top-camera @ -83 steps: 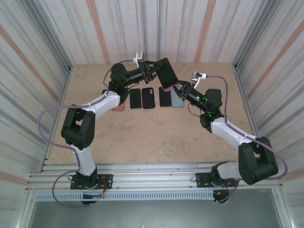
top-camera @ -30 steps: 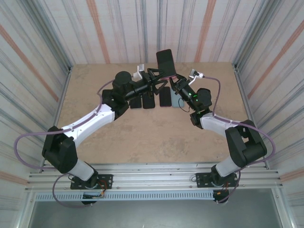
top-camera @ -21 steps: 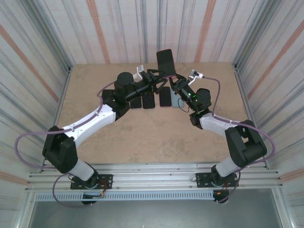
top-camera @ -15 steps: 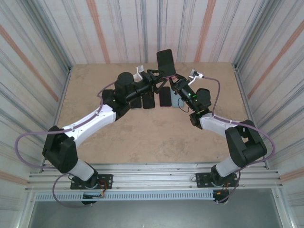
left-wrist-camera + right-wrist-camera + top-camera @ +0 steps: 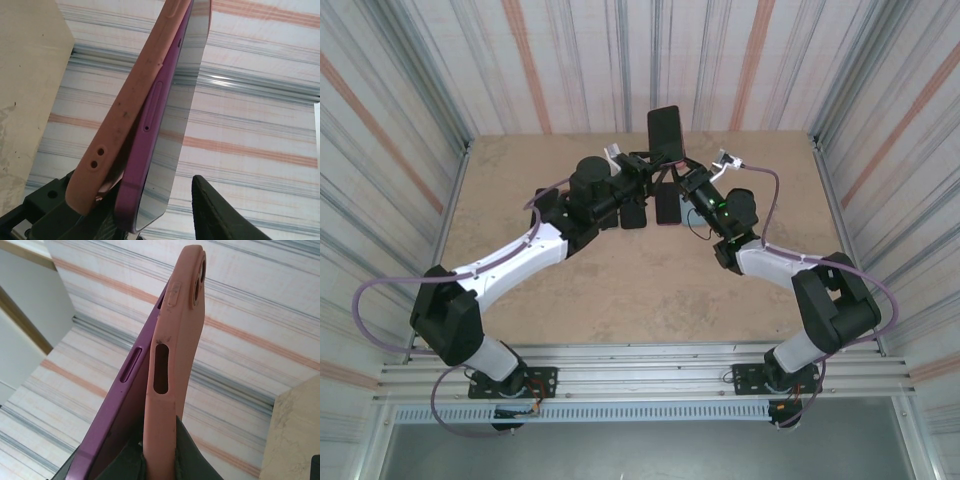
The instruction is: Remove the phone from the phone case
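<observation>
A pink phone case (image 5: 126, 114) is held upright above the worktop (image 5: 520, 180), at upper centre. A purple phone (image 5: 148, 150) sits in it, its lower end peeled free. The left hand (image 5: 645, 165) reaches in, unclenched, with one finger (image 5: 215, 217) just beside the screen. The right hand (image 5: 159, 455) grasps the case. Striped walls stand close behind, and bare worktop lies on either side.

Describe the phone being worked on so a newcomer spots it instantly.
At the far middle of the table, a row of phones lies flat. Just above that row, one phone is held up on end. Unlike the others it is off the table, purple, with a salmon-pink case peeling from its back.
</observation>
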